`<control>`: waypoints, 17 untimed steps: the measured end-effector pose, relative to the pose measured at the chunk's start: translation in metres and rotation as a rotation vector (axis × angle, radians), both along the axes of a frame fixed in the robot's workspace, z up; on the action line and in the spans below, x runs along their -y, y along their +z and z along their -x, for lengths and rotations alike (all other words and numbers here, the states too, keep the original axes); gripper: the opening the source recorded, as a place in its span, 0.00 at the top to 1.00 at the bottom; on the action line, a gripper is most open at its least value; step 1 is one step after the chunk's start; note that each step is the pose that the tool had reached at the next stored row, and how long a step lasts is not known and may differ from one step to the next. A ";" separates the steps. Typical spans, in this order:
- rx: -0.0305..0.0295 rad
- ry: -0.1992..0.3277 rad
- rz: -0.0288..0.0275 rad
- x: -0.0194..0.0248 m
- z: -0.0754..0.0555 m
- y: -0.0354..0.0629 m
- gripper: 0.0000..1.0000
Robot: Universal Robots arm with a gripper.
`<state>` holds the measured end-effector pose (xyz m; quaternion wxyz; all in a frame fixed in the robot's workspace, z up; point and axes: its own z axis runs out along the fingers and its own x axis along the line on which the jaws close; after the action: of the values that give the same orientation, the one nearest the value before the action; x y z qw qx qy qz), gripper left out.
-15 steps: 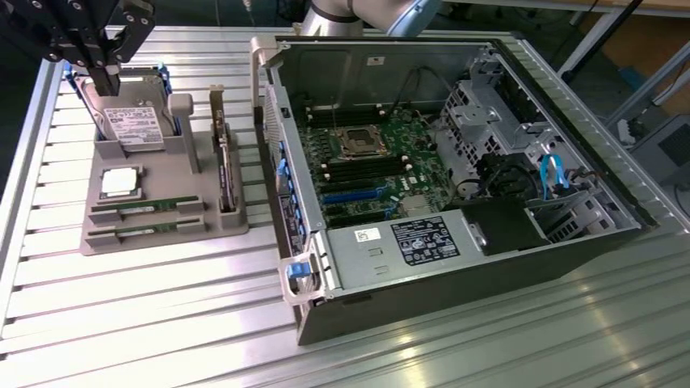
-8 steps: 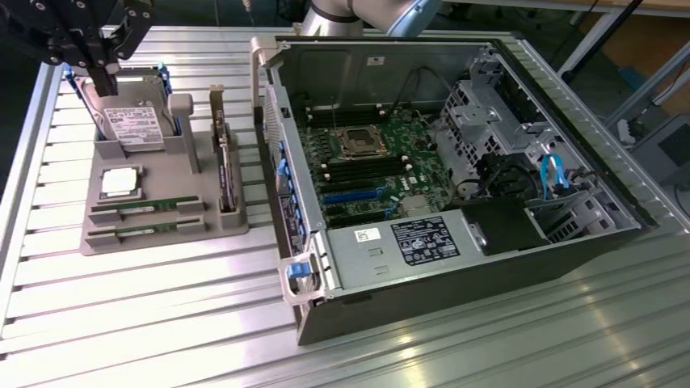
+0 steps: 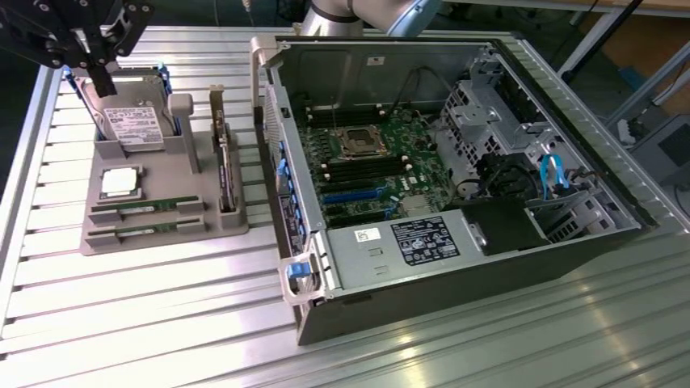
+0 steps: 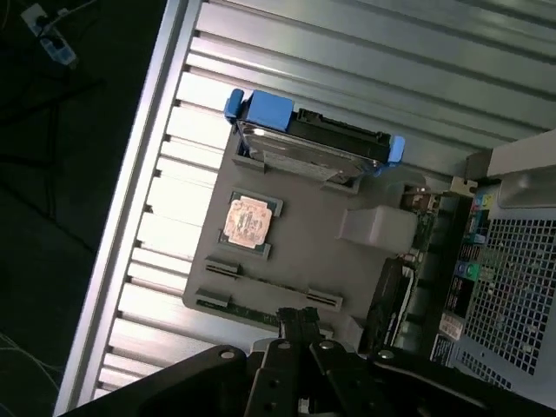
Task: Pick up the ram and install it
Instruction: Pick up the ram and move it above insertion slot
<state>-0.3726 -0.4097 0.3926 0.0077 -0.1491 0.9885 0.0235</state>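
And there was the hand (image 3: 106, 87), up high at the exterior view's far left, fingers clenched together and, as far as we could see, gripping nothing. In the wrist view we looked straight down past those shut black fingertips (image 4: 300, 314) onto the gray holder (image 4: 321, 234) on the slatted metal tabletop (image 4: 347, 52).

The ram was not picked up. We saw two sticks standing on edge in their slots at one edge of the gray holder (image 3: 161, 242): the inner ram stick (image 3: 145, 208) (image 4: 269, 285) just beside the square processor chip (image 3: 119, 182) (image 4: 248, 219), and the outer ram stick (image 3: 145, 232) (image 4: 243, 311) parallel to it at the holder's rim. From the wrist camera the fingertips lined up over one end of the outer stick, but well above it.

A hard drive (image 3: 135, 121) (image 4: 304, 152) with blue rails stood upright in the holder's far slot, and a dark expansion card (image 3: 225, 170) (image 4: 391, 295) stood on edge along the side facing the computer case (image 3: 561, 250). The case lay open on the tabletop (image 3: 161, 323), its green motherboard (image 3: 367, 162) exposed.
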 end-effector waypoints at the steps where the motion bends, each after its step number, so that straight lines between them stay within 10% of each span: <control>1: 0.0000 0.019 0.0000 0.0000 0.000 0.0000 0.89; 17: 0.0000 0.291 0.0000 0.0000 0.000 0.0000 0.89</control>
<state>-0.3726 -0.4097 0.3926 0.0042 -0.2906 0.9565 0.0244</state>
